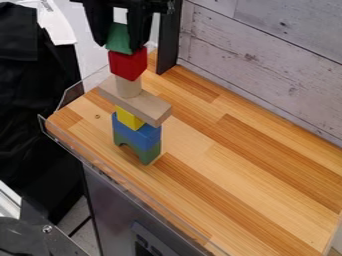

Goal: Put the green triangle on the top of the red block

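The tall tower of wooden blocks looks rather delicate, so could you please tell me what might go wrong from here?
The claw is right at the green wooden triangle, so a sideways nudge could drag it off the red wooden block, or shift that block on the narrow beige wooden cylinder beneath. Lower down, the long beige wooden plank overhangs the small yellow wooden block, so an uneven push might tip it.
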Available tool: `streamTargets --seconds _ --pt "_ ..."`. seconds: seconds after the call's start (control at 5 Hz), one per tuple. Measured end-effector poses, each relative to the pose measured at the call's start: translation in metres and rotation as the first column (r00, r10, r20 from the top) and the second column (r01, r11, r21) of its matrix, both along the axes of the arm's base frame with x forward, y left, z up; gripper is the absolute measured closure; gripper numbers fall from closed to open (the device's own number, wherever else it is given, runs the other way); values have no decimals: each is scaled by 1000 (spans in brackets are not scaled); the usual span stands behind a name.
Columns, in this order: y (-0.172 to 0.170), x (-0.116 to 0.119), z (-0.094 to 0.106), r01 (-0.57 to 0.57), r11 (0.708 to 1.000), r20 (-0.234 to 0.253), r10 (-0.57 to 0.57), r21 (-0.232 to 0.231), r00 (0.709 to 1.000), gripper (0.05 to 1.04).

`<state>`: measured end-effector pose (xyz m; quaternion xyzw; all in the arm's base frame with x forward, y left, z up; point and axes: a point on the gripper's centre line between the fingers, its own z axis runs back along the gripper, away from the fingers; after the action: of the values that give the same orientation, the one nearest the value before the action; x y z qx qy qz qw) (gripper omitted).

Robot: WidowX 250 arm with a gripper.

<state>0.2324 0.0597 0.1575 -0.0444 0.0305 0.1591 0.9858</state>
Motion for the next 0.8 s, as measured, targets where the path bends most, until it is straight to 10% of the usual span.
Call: streamTargets --seconds 0.2,0.4,0.8 --pt "1 1 -5 -5 1000 -21 5 -1 1000 461" --pt "-1 2 -8 -8 1000 -38 8 3 999 161" --pt "-2 2 9 -40 999 -2 40 18 999 84"
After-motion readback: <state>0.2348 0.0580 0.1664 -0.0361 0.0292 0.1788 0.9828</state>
